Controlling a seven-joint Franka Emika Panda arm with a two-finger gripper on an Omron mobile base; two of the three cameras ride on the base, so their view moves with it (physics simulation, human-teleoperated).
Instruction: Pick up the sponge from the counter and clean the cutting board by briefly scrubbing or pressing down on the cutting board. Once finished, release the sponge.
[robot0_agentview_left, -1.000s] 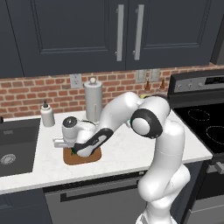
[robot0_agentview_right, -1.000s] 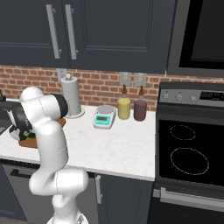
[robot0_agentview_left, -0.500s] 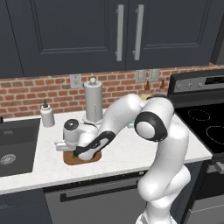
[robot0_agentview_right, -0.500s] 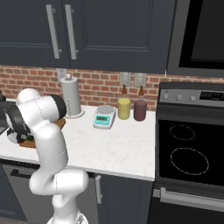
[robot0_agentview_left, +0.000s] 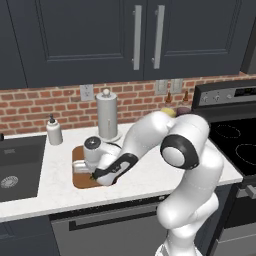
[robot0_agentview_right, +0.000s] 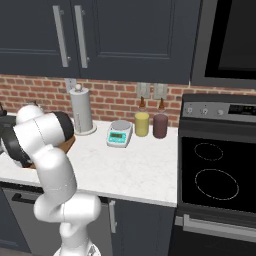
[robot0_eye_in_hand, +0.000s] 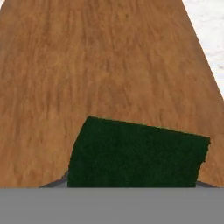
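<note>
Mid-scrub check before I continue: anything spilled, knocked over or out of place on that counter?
Nothing stands out. The sponge is over the cutting board, and the bottles and paper towel roll on the counter stand upright.

We see the sponge (robot0_eye_in_hand: 136, 153) as dark green and the cutting board (robot0_eye_in_hand: 100, 65) as warm brown with streaky wood grain. The counter (robot0_agentview_left: 150, 182) is white with faint veining. Behind it we see a red brick wall (robot0_agentview_left: 30, 107) with pale mortar lines and dark navy cabinets (robot0_agentview_left: 75, 40) with silver handles. The scale (robot0_agentview_right: 119, 134) is teal and white, beside a yellow canister (robot0_agentview_right: 142, 124) and a dark maroon canister (robot0_agentview_right: 160, 125).
</note>
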